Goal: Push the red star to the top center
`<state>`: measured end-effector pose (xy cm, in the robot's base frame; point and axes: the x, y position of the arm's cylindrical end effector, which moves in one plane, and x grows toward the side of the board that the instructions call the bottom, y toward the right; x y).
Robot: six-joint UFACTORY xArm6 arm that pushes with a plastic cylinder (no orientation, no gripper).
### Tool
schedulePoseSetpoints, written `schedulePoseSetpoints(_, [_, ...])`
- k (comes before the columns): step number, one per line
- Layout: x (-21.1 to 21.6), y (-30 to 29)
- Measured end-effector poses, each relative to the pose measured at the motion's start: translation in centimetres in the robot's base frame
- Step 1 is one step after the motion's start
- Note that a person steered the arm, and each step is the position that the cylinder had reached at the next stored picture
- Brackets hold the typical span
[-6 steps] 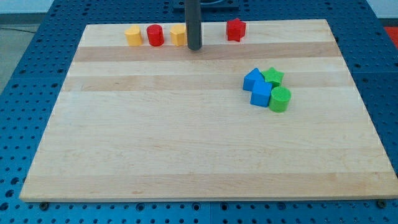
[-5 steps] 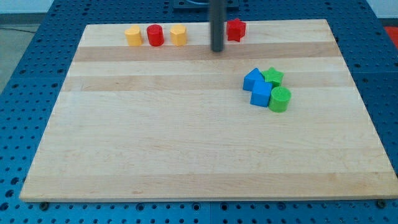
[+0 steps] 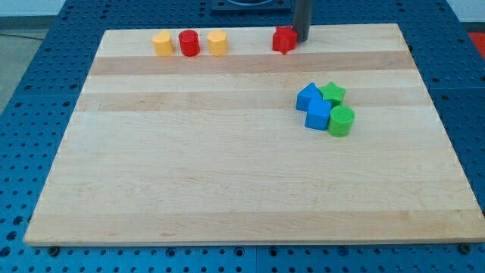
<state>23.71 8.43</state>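
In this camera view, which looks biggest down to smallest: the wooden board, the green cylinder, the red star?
1. Wooden board, by far.
2. Green cylinder.
3. Red star, slightly smaller, though it sits farther up the view, so perhaps only distance.

The rod (image 3: 301,19) is cut off at the view's top.

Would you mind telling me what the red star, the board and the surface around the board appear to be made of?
The red star, with my tip at its right, looks like moulded plastic: uniform saturated colour, slight sheen. The board looks like pale wood with a smooth matt finish: lengthwise grain and strips of differing tone. The blue surface carries a regular grid of holes; metal or plastic, I cannot tell.
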Motion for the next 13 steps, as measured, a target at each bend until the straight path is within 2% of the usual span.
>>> schedulePoseSetpoints(1, [1.7,-1.8])
schedulePoseSetpoints(4, [4.0,-1.8])
schedulePoseSetpoints(13, [3.0,-6.5])
